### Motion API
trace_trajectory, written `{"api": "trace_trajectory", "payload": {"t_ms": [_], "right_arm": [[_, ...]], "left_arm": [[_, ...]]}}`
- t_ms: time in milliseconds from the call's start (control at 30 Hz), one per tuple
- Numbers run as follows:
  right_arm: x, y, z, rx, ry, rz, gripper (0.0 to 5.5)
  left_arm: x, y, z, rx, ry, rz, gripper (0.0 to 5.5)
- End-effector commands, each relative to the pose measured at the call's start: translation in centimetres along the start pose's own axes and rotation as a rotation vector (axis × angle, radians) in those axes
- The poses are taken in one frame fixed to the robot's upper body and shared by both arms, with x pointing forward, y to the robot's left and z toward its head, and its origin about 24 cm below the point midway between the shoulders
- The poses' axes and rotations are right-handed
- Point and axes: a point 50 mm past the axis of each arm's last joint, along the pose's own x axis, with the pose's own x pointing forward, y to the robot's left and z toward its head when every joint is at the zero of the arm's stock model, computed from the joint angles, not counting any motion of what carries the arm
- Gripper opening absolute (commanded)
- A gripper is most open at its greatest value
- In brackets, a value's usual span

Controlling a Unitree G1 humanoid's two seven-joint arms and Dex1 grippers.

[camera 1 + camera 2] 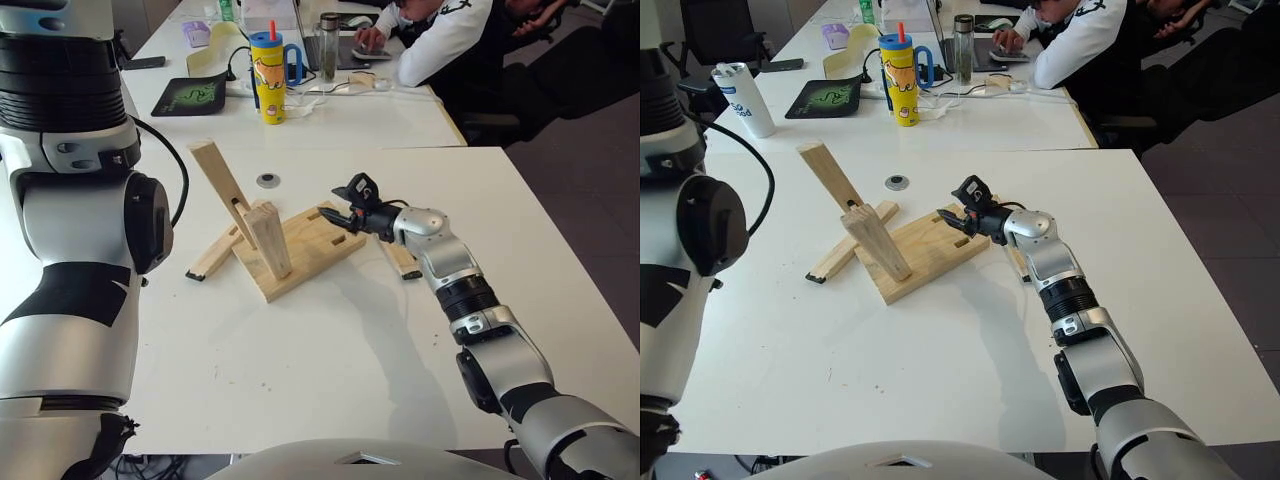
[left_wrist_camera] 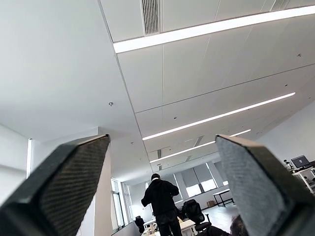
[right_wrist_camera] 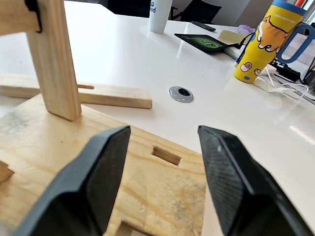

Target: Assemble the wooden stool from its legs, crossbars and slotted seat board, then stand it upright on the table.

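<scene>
High on the left, well away from the work, my left pincer (image 2: 162, 140) points at the ceiling with its fingers spread wide and nothing between them.

To the left of my right pincer (image 1: 335, 203), past the far end of the board, a flat bar (image 1: 212, 255) lies on the table (image 1: 300, 360), running on a diagonal. Rising from that end is a tall leg (image 1: 222, 180), tilted and leaning away from the pincer. Beside it a leg (image 1: 270, 238) stands in the seat board (image 1: 310, 245), close to upright.

The seat board lies flat on the table. Its long axis runs on a diagonal from the near left up toward the right pincer, so its far right corner sits directly under the fingertips. The pincer hangs low over that corner with its jaws apart and empty. In the right wrist view an open slot (image 3: 166, 155) lies straight ahead in the gap between the fingers (image 3: 103, 172).

Behind the pincer, under the wrist and partly hidden by it, a loose stick (image 1: 402, 260) lies on the table just off the board's right edge. Its length seems to run roughly along the forearm.

My reading is that the stool is only partly built and just one leg is close to upright. The right arm is by far the nearer to both the board and the loose stick. Whatever comes next at that empty slot should fall to the right arm, with the slot dead ahead of it.
</scene>
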Motion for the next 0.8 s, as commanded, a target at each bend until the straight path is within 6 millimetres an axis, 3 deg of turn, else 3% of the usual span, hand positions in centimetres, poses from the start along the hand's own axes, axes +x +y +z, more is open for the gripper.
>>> {"api": "trace_trajectory", "payload": {"t_ms": [33, 167, 233, 300, 333, 400, 500, 567, 667, 733, 800], "right_arm": [[0.9, 3.1, 2.3, -0.044, -0.125, 0.191, 2.56], [-0.4, 5.4, 5.4, 0.015, -0.262, 0.398, 2.56], [-1.9, 6.5, 7.6, 0.135, -0.35, 0.57, 2.56], [-2.9, 6.5, 9.2, 0.249, -0.427, 0.654, 2.56], [-2.6, 5.4, 9.4, 0.284, -0.437, 0.581, 2.56], [-1.2, 3.1, 8.2, 0.258, -0.337, 0.34, 2.56], [0.3, -0.2, 3.6, 0.088, -0.024, 0.001, 2.56], [0.3, -0.2, 1.4, 0.047, 0.085, 0.004, 2.56], [-0.1, 0.3, -1.7, -0.044, 0.224, 0.045, 2.56], [-0.8, 0.7, -3.4, -0.104, 0.289, 0.126, 2.56], [-1.7, 1.2, -4.5, -0.087, 0.319, 0.231, 2.56]], "left_arm": [[-0.4, 0.8, -0.3, 0.018, 0.015, 0.019, 3.97], [-0.3, 0.7, -0.9, -0.005, 0.035, 0.016, 3.97], [-0.6, 1.1, -1.1, 0.0, 0.043, 0.031, 3.97], [-0.9, 1.5, -1.0, -0.023, 0.044, 0.05, 3.97], [-1.4, 2.1, -1.5, -0.031, 0.063, 0.072, 3.97], [-3.3, 3.1, -3.9, -0.03, 0.162, 0.119, 3.97], [-10.3, 3.1, -10.6, -0.011, 0.445, 0.153, 3.97], [-15.8, 2.6, -13.6, -0.051, 0.609, 0.192, 3.97], [-22.7, 2.6, -15.4, -0.074, 0.794, 0.274, 3.97], [-25.3, 3.0, -15.8, -0.064, 0.869, 0.307, 3.97], [-26.3, 3.4, -15.9, -0.044, 0.898, 0.317, 3.97]]}}
